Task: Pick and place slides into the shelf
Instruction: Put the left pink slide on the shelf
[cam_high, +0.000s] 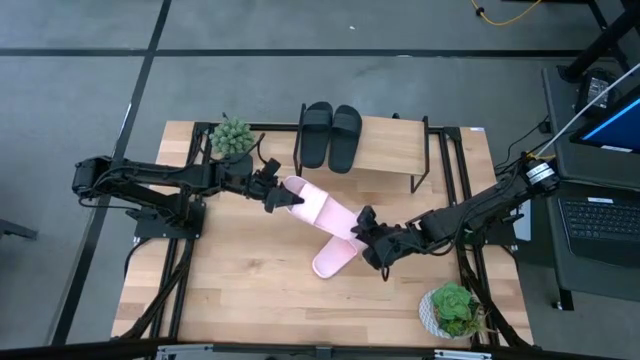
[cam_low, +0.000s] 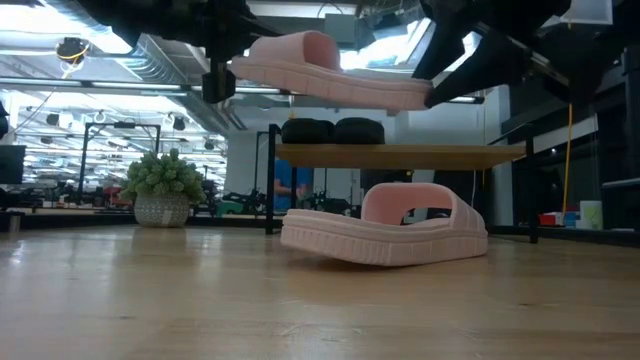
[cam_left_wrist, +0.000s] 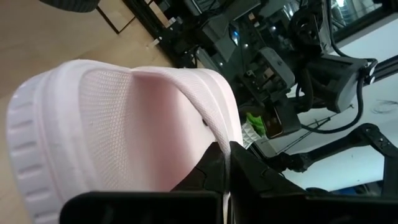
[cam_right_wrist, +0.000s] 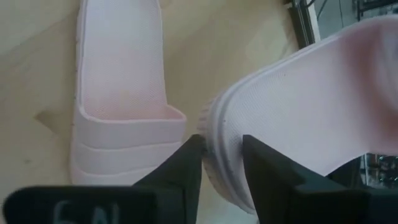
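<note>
On the wooden bench (cam_high: 250, 300) we see the shelf (cam_high: 390, 150) bearing two black slides (cam_high: 330, 135). One pink slide (cam_high: 318, 208) hangs raised, left pincer (cam_high: 283, 199) clamped on one end, right pincer (cam_high: 368, 232) on the other. Another pink slide (cam_high: 335, 258) lies beneath. No writing is legible.

Two slides (cam_high: 330, 135) lie side by side on the shelf (cam_high: 385, 147) at the table's (cam_high: 240, 290) far edge. Before the shelf, one slide (cam_high: 335, 258) rests on the table; another slide (cam_high: 318, 208) is suspended above it, crossing it.
</note>
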